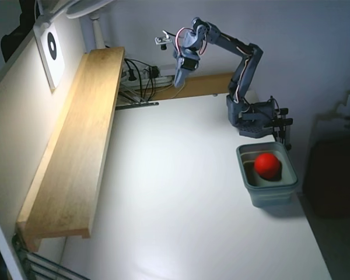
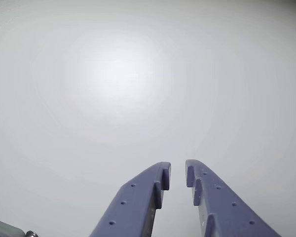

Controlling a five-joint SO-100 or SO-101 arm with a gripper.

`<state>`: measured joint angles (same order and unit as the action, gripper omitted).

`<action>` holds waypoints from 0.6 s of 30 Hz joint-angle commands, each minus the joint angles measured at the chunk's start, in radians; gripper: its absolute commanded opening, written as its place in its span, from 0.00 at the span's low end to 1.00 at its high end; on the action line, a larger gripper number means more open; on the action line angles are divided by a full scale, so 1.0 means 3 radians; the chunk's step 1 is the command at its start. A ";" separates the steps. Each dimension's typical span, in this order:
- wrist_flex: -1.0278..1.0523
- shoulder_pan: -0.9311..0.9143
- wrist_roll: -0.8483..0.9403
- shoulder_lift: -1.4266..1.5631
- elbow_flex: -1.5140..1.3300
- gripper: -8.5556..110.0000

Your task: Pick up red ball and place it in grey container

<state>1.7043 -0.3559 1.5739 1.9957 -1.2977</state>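
Note:
The red ball (image 1: 268, 165) lies inside the grey container (image 1: 272, 196), which stands on the white table at the right, just in front of the arm's base. My gripper (image 1: 179, 79) is raised high over the table's far edge, far to the left of the tub and pointing down. In the wrist view my gripper (image 2: 177, 170) holds nothing; its two blue fingertips are almost together, with only a thin gap between them. That view shows only bare white table; the ball and the tub are out of it.
A long wooden shelf (image 1: 76, 146) runs along the left side of the table. Cables and a power strip (image 1: 141, 76) lie at the far edge. The arm's base (image 1: 254, 116) is clamped at the right, behind the tub.

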 commanded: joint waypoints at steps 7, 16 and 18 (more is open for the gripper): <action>0.0115 -0.0445 -0.0010 0.0245 -0.0068 0.05; 0.0137 -0.0559 -0.0010 0.0285 -0.0081 0.05; 0.0137 -0.0559 -0.0010 0.0285 -0.0081 0.05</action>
<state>1.7349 -0.5093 1.5739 2.0341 -1.3116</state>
